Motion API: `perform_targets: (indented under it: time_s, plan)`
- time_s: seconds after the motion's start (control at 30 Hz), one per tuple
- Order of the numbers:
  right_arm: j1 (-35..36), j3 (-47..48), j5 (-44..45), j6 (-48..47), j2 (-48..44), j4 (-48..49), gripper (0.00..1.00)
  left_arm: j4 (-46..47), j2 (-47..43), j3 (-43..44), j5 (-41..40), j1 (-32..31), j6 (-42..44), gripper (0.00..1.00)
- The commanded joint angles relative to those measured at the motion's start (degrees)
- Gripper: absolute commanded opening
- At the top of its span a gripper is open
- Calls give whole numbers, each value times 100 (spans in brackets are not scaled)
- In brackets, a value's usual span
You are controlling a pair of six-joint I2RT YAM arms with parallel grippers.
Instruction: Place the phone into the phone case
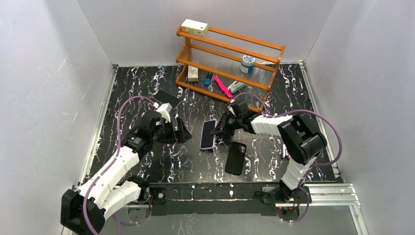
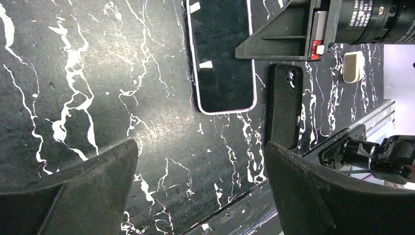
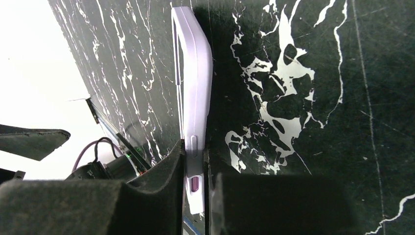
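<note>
Left fingers (image 2: 98, 181) spread wide above the marbled counter (image 1: 132, 93); the phone (image 1: 165, 97) is just right of that gripper. At centre, right fingers (image 3: 161, 181) clamp the edge of a lavender-edged phone (image 1: 208, 134), the phone case (image 1: 235, 157) lying just right of it.

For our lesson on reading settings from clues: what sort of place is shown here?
Probably a robotics lab test cell: two robot arms bolted to a black marbled table, boxed in by plain white walls, with a wooden rack of props.
</note>
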Motion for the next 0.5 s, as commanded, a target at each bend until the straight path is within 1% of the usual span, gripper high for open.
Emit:
perform_targets:
  time_s: [0.0,0.1,0.17,0.3,0.37,0.43,0.47]
  plan:
    - [30,353,389,-133,81,-636,25,-147,29,41,-162,5,122,98]
    - [28,398,524,-168,24,-806,37,-376,153,172,-325,0,108,98]
    - [32,424,553,-173,-55,-1059,45,-621,241,324,-604,0,108,98]
    - [30,410,454,-228,-318,-1286,63,-1092,406,749,-1480,7,94,98]
    - [29,359,466,-306,-568,-1404,72,-1337,593,1016,-2089,7,-4,98]
    - [31,320,547,-415,-884,-1572,91,-1541,871,1286,-2574,7,-106,98]
    - [31,308,589,-476,-1042,-1648,98,-1625,1016,1423,-2815,7,-148,98]
